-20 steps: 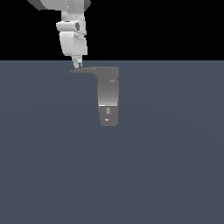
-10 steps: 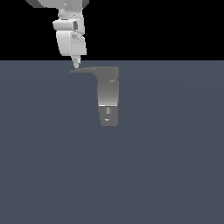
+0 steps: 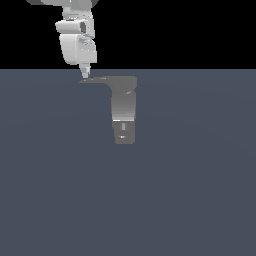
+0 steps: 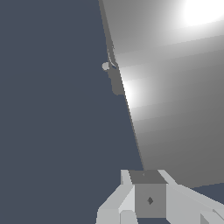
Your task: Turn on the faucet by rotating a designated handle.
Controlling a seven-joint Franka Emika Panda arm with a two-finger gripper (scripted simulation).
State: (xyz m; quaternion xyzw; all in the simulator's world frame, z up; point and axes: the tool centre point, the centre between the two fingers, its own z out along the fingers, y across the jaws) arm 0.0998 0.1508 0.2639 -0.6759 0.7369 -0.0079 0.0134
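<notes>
Because the handle [image 3: 100, 80] must be swung round, the gripper [image 3: 85, 75] hangs just above its pointed tip, its fingers apparently pinched together. Beyond that tip stands the faucet [image 3: 124, 112].

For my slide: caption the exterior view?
White gripper poised at the tip of the handle atop the grey faucet.

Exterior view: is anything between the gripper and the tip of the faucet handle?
Nothing shows there. In the exterior view the gripper sits right at the pointed end of the handle; whether they touch cannot be told.
</notes>
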